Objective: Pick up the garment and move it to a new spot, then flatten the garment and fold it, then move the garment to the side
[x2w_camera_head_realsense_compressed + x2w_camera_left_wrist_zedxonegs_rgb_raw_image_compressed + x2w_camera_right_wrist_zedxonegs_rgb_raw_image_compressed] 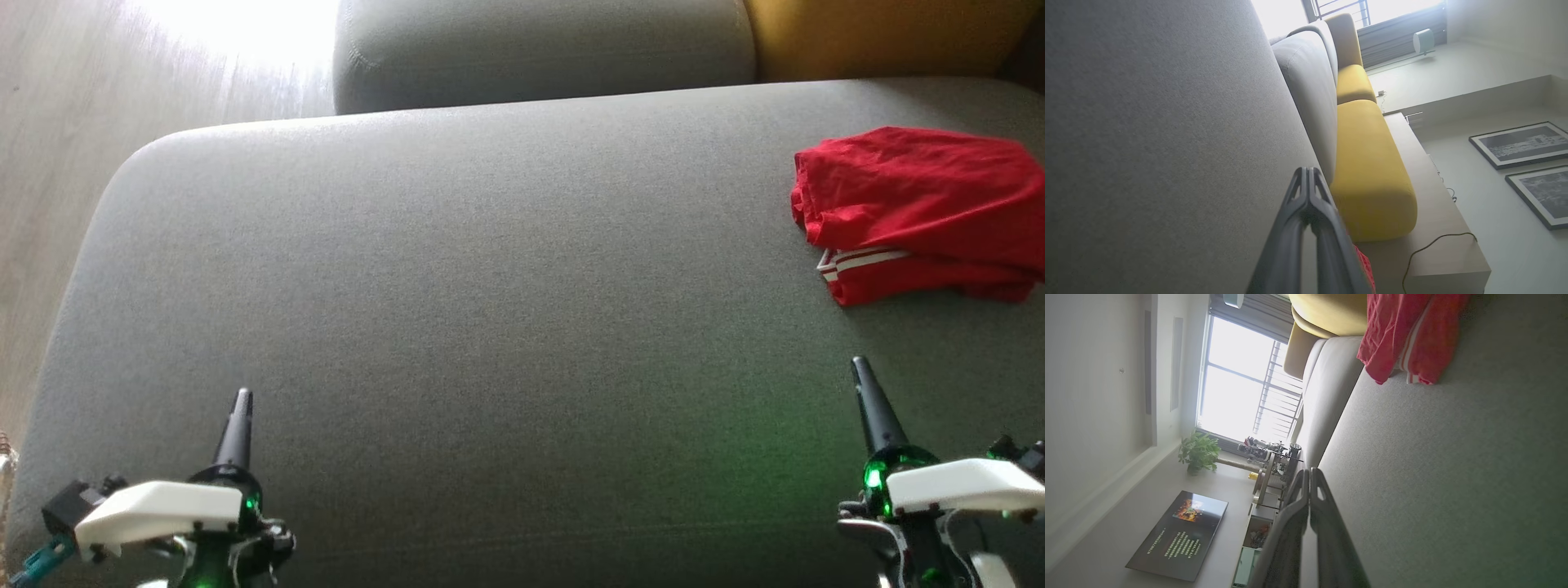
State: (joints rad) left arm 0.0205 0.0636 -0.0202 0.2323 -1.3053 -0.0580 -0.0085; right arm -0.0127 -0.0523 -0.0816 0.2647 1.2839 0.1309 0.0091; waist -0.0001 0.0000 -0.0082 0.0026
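My left fingers [238,429] and right fingers [875,408] sit clenched and empty, since the red garment [922,204] looks folded aside

Broad grey sofa seat [457,269], grey back cushion [539,49] behind it, yellow cushion [882,37] beside that, pale wood floor [57,163] at the left, framed picture [1521,145] on a wall, potted plant [1198,451], bright window [1237,400], dark screen [1177,535]

The garment [922,212] is cut off by the head view's right edge and largely hidden behind the left gripper [1308,170] in the left wrist view. Writing on the screen [1177,535] is too small to be read.
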